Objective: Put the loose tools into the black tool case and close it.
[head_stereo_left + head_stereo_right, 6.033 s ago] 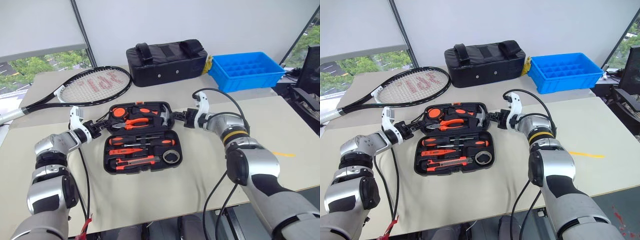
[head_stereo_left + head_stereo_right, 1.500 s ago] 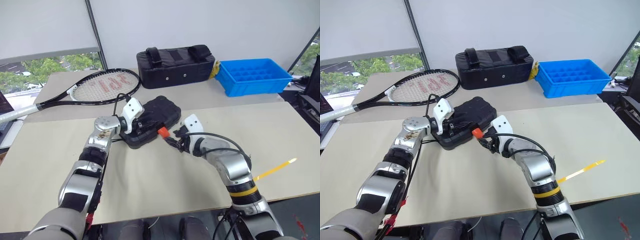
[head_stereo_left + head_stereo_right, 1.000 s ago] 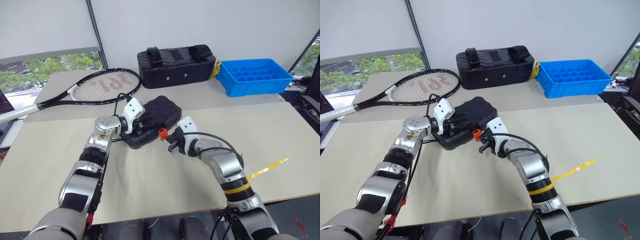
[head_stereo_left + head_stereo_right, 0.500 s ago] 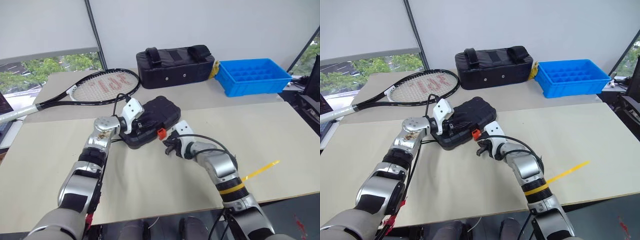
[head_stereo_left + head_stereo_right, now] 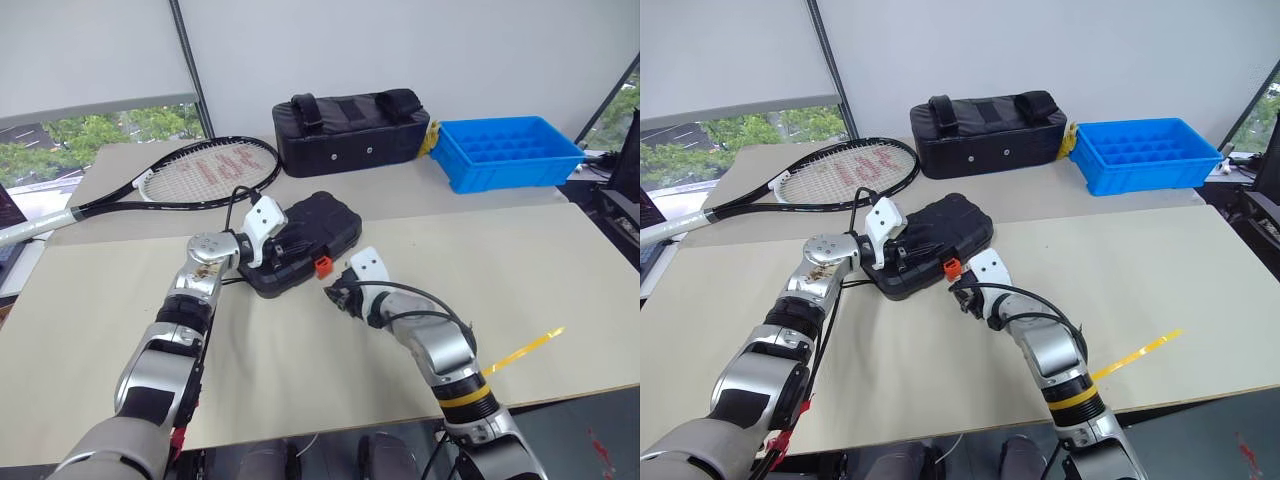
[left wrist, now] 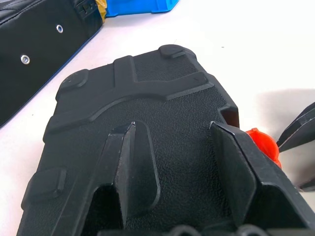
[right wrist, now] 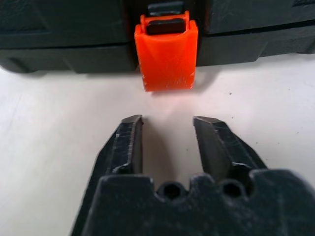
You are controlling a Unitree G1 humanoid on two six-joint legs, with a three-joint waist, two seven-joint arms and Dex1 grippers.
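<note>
Presently the black tool case point(image 5: 305, 243) lies closed on the beige table point(image 5: 300, 360), in front of the tennis racket point(image 5: 190, 172) and nearer the robot than the black fabric bag point(image 5: 350, 128) and the blue plastic tray point(image 5: 510, 148). Its orange latch point(image 7: 166, 53) hangs down at the front edge, touching the tabletop. The left gripper point(image 6: 182, 172) rests over the case's ribbed lid, its two fingers spread apart and lying on the textured surface, clamping nothing. The right gripper point(image 7: 167, 142) sits low on the table just before the latch, fingers parted to a narrow gap with nothing between them, tips apart from the latch. A yellow strip point(image 5: 525, 347) lies near the table's right edge.
</note>
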